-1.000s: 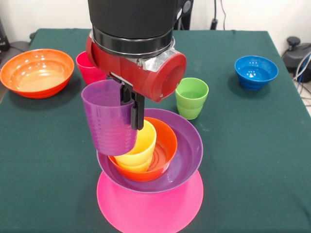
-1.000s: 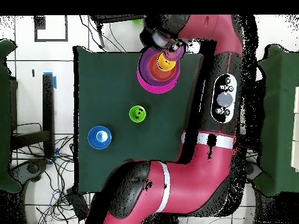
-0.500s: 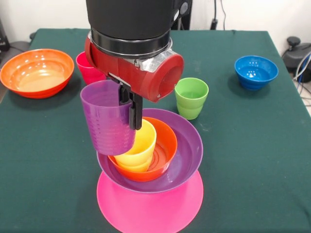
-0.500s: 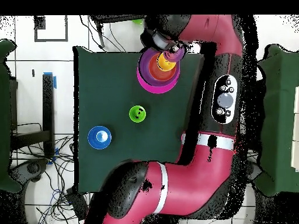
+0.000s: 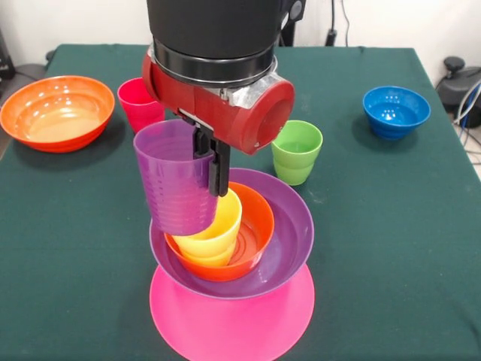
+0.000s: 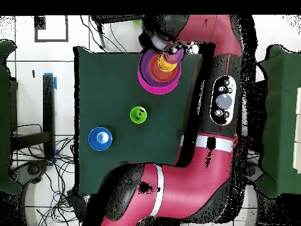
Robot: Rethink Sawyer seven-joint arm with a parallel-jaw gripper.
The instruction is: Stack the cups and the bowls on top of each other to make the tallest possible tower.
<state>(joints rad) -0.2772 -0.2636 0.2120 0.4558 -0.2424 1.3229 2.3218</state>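
We see the tool [image 5: 213, 162] gripping the purple cup [image 5: 177, 178] by its rim, now shifted slightly right, nearer the yellow cup [image 5: 216, 229].

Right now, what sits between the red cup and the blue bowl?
In the front view, the robot's red wrist and the light green cup lie between the red cup and the blue bowl.
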